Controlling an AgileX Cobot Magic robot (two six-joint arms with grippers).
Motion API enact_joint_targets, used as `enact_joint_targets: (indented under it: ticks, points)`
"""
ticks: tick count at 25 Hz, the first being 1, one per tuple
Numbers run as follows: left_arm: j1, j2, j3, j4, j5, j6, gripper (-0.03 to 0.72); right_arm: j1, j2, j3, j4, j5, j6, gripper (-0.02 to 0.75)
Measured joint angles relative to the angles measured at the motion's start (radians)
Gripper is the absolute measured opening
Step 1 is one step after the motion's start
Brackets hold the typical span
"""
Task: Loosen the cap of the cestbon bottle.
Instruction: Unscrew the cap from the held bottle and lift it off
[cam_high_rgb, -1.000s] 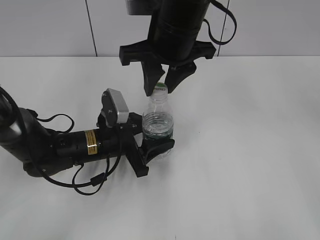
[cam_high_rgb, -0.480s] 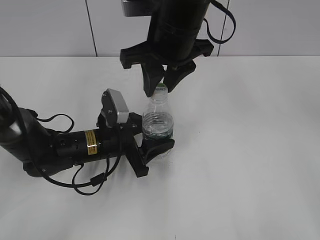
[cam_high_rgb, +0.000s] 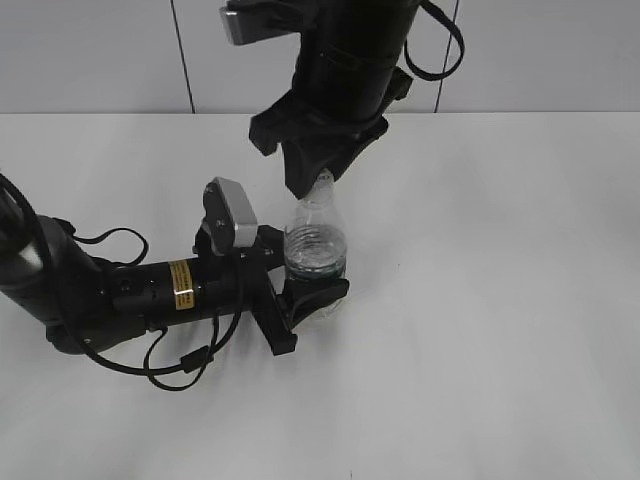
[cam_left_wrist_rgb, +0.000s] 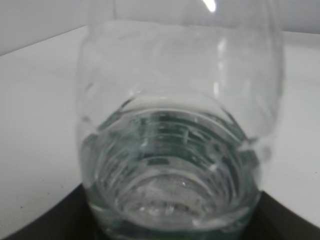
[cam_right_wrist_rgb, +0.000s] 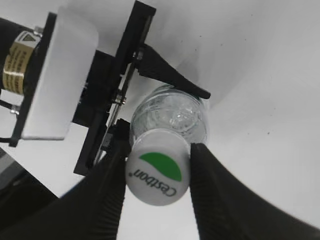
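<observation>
The cestbon bottle, clear with no label, stands on the white table. My left gripper lies low on the table and is shut on the bottle's lower body, which fills the left wrist view. My right gripper comes down from above with its fingers over the bottle's top. In the right wrist view its two fingers press both sides of the white cap with the green leaf mark. In the exterior view the fingers hide the cap, and the bottle's neck leans slightly right.
The left arm's body and cables lie across the table's left side. The white table stretches to the right and front. A grey panelled wall stands behind.
My right gripper has turned about its vertical axis with its fingers still around the cap. The bottle's neck now leans a little. The left gripper has kept its hold.
</observation>
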Motion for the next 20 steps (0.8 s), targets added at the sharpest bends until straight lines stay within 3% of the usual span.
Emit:
enact_joint_targets:
  ticks: [20]
  points:
    - [0.000, 0.000, 0.000, 0.003, -0.001, 0.001, 0.415, 0.000, -0.001, 0.000, 0.013, 0.000, -0.686, 0.300]
